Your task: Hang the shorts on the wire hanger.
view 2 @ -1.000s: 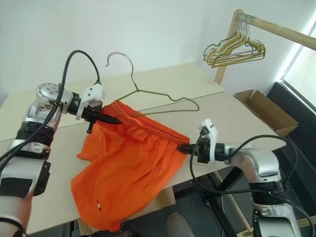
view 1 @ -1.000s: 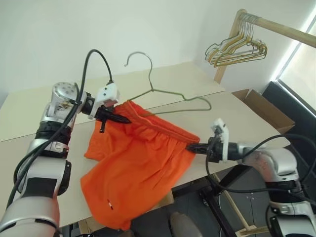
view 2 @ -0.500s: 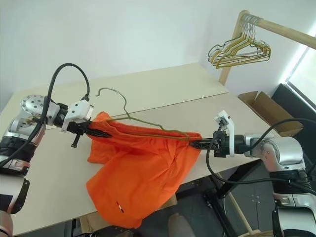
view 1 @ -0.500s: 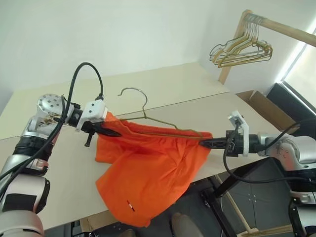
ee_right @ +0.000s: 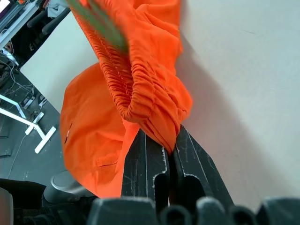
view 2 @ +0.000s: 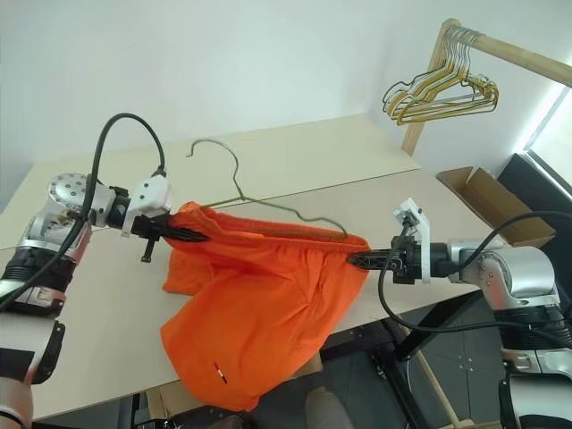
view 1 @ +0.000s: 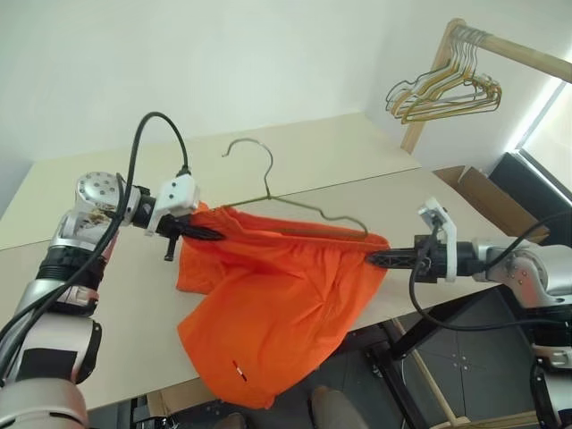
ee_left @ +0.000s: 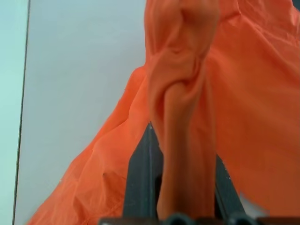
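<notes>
The orange shorts (view 1: 277, 304) are stretched by the gathered waistband between my two grippers, above the table (view 1: 107, 304). Their legs sag over the table's front edge. My left gripper (view 1: 207, 235) is shut on one end of the waistband, with bunched fabric (ee_left: 183, 93) pinched between its fingers (ee_left: 145, 168). My right gripper (view 1: 375, 259) is shut on the other end (ee_right: 154, 117). The wire hanger (view 1: 267, 179) stands upright over the shorts with its hook up. Its lower wire runs along the waistband and shows as a green streak (ee_right: 101, 23) entering the fabric.
A wooden rail at the back right carries a cluster of gold and dark hangers (view 1: 447, 85). An open cardboard box (view 1: 474, 192) sits beyond the table's right end. Dark table legs (view 1: 402, 349) stand under the front edge.
My grippers have moved apart and pulled the waistband taut. The left one has sunk a little, and the hanger has come down with it so that it lies along the waistband.
</notes>
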Available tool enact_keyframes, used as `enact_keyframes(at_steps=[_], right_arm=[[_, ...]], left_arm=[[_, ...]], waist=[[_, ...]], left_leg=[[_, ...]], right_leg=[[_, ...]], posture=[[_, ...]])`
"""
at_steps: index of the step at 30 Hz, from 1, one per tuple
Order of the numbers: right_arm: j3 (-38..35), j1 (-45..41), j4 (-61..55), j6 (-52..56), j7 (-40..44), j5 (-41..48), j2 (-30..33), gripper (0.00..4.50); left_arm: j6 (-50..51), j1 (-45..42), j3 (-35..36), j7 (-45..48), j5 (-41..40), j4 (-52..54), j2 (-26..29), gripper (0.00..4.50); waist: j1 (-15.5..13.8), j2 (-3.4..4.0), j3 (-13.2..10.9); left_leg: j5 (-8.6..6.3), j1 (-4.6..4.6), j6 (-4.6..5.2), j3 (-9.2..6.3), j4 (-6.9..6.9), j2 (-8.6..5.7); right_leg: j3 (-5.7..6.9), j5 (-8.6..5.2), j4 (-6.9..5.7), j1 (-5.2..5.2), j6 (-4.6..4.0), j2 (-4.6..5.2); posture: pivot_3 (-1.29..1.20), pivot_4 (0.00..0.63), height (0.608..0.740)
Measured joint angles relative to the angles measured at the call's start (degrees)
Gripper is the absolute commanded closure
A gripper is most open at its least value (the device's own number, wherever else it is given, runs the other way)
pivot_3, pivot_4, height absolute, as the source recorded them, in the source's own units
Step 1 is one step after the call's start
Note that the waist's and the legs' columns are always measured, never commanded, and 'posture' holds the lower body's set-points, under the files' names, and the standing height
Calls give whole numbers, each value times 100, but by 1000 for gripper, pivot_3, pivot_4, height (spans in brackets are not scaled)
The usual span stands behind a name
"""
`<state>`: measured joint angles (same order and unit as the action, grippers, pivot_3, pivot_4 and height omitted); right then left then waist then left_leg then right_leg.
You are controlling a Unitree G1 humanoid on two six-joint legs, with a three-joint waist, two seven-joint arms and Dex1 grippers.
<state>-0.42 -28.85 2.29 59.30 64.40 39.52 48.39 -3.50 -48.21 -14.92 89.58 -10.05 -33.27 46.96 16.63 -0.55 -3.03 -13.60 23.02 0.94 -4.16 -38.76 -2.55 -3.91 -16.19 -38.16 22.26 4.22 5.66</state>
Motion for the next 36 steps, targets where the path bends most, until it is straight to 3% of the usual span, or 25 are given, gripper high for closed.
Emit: enact_keyframes(at_steps=[17, 21, 29, 31, 36], right_arm=[[57, 12, -558, -258, 53, -17, 142, 4486], [97, -58, -711, -318, -57, -141, 170, 3469], [188, -132, -1090, -269, -209, -228, 232, 571], [181, -212, -1135, -146, -317, -220, 233, 27], [272, -924, -1562, 418, -736, -218, 232, 27]], left_arm=[[-784, -17, -313, -446, 995, -271, 1, 4500], [-699, -19, -340, -501, 1176, -433, -20, 4500], [-488, -95, -311, -506, 1224, -593, -266, 4500], [-487, -102, -273, -498, 1224, -593, -265, 4500], [-440, -130, -227, -456, 1222, -596, -280, 4500]], waist=[[1, -1, 1], [16, 1, 2], [6, 1, 2], [19, 1, 2], [62, 1, 2]], left_leg=[[0, 2, 0, 0, 0, -3], [0, 0, 0, 0, 0, -3], [0, 13, 0, -2, -3, -9], [0, 11, 0, -2, -3, -12], [0, 11, 0, -2, 0, -11]], right_leg=[[2, 0, 3, 1, 0, 4], [2, 0, 1, 1, 0, 3], [8, 0, 3, 6, 1, 10], [6, 0, 1, 7, 1, 13], [5, 0, -3, 12, 1, 13]], posture=[[-270, 0, 740], [-274, 0, 740], [-282, 0, 740], [-285, 0, 740], [-293, 0, 740]])
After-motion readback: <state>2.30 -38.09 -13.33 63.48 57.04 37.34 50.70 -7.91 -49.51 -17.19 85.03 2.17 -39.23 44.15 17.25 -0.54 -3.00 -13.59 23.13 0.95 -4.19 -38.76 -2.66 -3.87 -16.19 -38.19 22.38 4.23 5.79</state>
